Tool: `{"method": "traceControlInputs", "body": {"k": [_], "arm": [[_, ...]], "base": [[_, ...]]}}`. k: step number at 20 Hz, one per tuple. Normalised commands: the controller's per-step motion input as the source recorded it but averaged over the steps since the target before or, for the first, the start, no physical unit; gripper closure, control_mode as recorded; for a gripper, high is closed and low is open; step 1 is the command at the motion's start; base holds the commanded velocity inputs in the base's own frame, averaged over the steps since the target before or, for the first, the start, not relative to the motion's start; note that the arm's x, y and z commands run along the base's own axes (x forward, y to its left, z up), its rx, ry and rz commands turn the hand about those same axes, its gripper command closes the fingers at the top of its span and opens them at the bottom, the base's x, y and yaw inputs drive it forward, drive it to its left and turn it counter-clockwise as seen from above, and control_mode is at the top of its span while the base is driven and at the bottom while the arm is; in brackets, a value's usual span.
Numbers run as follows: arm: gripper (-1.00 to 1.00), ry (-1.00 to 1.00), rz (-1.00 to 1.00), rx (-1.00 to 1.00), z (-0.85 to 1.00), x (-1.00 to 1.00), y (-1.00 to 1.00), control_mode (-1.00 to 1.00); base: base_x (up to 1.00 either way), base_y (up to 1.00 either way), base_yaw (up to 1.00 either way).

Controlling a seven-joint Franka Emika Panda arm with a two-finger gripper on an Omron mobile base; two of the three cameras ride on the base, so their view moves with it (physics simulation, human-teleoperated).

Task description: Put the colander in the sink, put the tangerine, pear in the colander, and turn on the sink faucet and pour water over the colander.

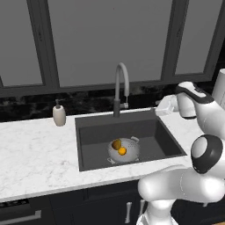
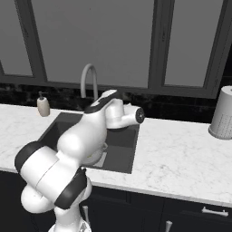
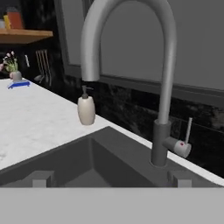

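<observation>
So the colander point(image 1: 124, 150) is sitting in the sink point(image 1: 92, 132), down on the bottom near the front. The pear point(image 1: 116, 144) and the tangerine point(image 1: 122, 151) are both inside it, touching each other, with the tangerine a bit closer to the front. The faucet point(image 1: 121, 88) stands at the back edge of the sink, its spout arching over the basin, and the little side lever point(image 3: 183, 141) points up. No stream is coming from the spout. The tool point(image 3: 111, 178) has its fingers spread wide with nothing in them, up by the right side of the sink and aimed at the faucet. A soap bottle point(image 1: 59, 115) sits on the tabletop point(image 1: 35, 154) left of the sink.
</observation>
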Motion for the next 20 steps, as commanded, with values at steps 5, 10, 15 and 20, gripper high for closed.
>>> {"method": "traceControlInputs", "body": {"k": [5, 10, 15, 20], "arm": [[-1.00, -0.15, -0.06, 0.01, -0.13, 0.13, 0.06, -1.00], [-1.00, -0.18, 0.00, 0.00, 0.03, 0.13, 0.22, -1.00], [-1.00, -0.08, 0.00, 0.00, 0.05, 0.12, 0.22, -1.00], [-1.00, 0.00, 0.00, 0.00, -0.01, 0.17, 0.03, -1.00]], "base": [[0.00, 0.00, 0.00], [0.00, 0.00, 0.00], [0.00, 0.00, 0.00], [0.00, 0.00, 0.00]]}}
